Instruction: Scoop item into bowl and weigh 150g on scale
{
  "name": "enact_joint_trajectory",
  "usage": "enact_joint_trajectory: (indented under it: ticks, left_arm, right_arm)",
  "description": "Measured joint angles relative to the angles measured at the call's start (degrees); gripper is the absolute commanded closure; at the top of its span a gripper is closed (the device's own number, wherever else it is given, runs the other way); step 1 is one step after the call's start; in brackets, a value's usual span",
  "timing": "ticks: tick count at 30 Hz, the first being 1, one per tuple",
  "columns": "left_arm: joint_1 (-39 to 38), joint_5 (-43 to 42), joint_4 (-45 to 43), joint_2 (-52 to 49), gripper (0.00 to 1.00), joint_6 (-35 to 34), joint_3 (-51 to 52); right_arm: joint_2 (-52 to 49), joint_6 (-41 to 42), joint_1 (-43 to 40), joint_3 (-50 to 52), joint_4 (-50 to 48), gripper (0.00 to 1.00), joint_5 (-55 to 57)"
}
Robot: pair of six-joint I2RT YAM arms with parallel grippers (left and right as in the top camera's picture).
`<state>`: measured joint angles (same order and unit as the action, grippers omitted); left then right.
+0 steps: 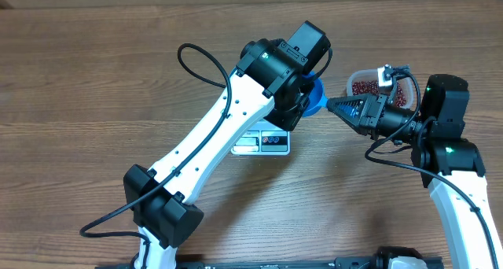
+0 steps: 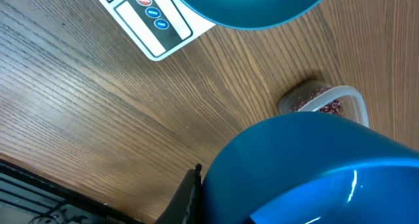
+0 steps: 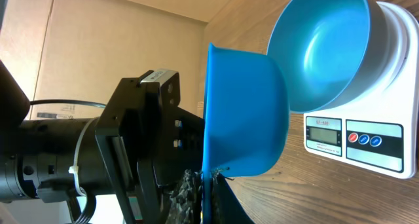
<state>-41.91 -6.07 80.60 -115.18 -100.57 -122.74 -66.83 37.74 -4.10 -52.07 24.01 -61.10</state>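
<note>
Filling the lower right of the left wrist view, the small blue scoop [image 2: 308,171] hangs above the wooden table [image 2: 98,119], with one dark finger [image 2: 190,198] of the left gripper [image 1: 299,105] just beside its left edge. That gripper is closed and seems to carry the scoop, though the point of contact is hidden.

Seen from the right wrist, the scoop stands on edge at frame centre. Its rim runs vertically and its rounded body bulges to the right. At the bottom of that frame the right gripper [image 3: 208,198] has its dark fingers on either side of the scoop's handle, closed on it.

The round blue bowl [image 3: 321,47] sits on the white scale [image 3: 386,142] in the upper right of that view, tilted in the picture by the camera's angle. The scale's display and three round buttons face the lens.

From overhead, the scale lies at frame centre, partly under the left arm. The clear tub [image 1: 354,79] sits on the table in the upper right, holding the red-brown beans [image 1: 364,87], just behind the right gripper.
</note>
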Motion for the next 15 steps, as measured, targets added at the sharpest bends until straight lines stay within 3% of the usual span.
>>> enact_joint_trajectory:
  ticks: [3,15]
  left_arm:
    - [0.0,0.02,0.17,0.0,0.96,0.02,0.0]
    - [0.0,0.02,0.24,0.0,0.96,0.44,0.0]
  right_arm:
    - [0.0,-0.07,0.0,0.0,-0.02,0.8,-0.17]
    - [0.0,-0.2,0.0,0.0,-0.04,0.8,-0.15]
